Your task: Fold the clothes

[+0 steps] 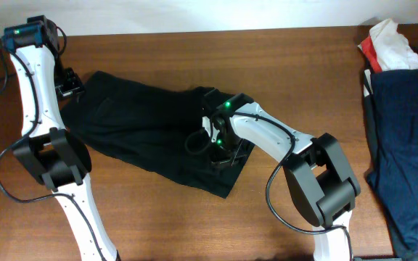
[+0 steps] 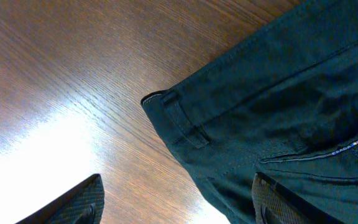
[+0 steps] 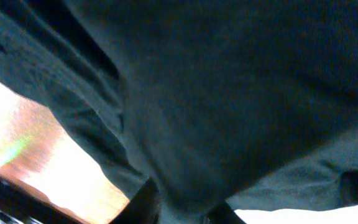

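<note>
A pair of black trousers (image 1: 133, 123) lies spread across the middle of the wooden table, with part of it folded over itself. My left gripper (image 1: 70, 83) hovers at the trousers' far left edge. In the left wrist view it (image 2: 179, 211) is open and empty, with one finger over bare wood and the other over the cloth, just short of the waistband corner (image 2: 160, 99). My right gripper (image 1: 220, 148) is near the trousers' right end. In the right wrist view its fingers (image 3: 185, 208) are shut on a bunch of the dark cloth (image 3: 216, 93).
A pile of clothes sits at the table's right edge: a navy garment (image 1: 405, 130) with a red and white one (image 1: 389, 43) behind it. Bare wooden table (image 1: 158, 225) runs along the front.
</note>
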### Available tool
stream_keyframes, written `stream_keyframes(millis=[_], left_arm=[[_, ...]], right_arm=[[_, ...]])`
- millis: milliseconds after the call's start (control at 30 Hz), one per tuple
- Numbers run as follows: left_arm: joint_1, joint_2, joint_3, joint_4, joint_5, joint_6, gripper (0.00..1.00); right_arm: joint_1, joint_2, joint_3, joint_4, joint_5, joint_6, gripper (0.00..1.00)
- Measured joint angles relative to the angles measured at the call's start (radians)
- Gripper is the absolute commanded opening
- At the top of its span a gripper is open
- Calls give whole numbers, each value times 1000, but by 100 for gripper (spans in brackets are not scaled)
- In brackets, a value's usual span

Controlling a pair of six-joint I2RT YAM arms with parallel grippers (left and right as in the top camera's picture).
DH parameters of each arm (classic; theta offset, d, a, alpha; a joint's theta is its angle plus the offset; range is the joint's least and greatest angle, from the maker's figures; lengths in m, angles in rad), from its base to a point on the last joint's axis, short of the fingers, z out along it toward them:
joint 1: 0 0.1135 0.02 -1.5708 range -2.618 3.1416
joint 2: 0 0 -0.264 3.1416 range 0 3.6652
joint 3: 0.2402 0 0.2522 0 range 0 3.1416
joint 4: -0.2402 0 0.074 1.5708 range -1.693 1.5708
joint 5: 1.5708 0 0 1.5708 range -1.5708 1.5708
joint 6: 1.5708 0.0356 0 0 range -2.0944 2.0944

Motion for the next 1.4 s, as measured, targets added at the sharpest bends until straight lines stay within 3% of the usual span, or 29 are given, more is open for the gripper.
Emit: stream_keyframes(millis=[167,500,667,700,733,800,967,1033,1067,1100,1133,1233,1267,1300,1333,1400], left_arm=[[0,0,0,0,0,0,76],[0,0,0,4,0,0,76],[0,0,0,2,0,0,76],[0,0,0,2,0,0,76],[0,0,0,2,0,0,76],[0,0,0,1,0,0,76],[0,0,0,0,0,0,76],[0,0,0,-1,0,0,76],[0,0,0,0,0,0,68],[0,0,0,-1,3,0,57],[0,0,0,-1,20,0,44],[0,0,0,4,106,39,42],[-1,0,0,4,135,57,29],[-5,0,1,3,181,93,1],[-8,0,5,1,212,117,0],[-39,0,26,0,290,188,1]], right_arm=[[0,0,7,-101,0,5,4],[0,-3,143,-595,16,7,4],[0,-3,143,-611,19,7,4],[0,-3,139,-611,19,7,16],[0,-8,126,-610,18,8,17],[0,-25,70,-612,19,6,4],[0,-32,-63,-612,19,7,9],[-7,-32,-43,-611,19,8,18],[-26,-32,9,-609,19,11,68],[-48,-32,57,-599,19,9,99],[-87,-32,116,-554,19,12,99],[-188,-35,182,-393,19,9,99],[-211,-35,183,-369,20,9,55],[-243,-35,183,-315,21,8,11],[-258,-34,182,-294,20,9,4],[-267,-34,182,-251,19,8,4]])
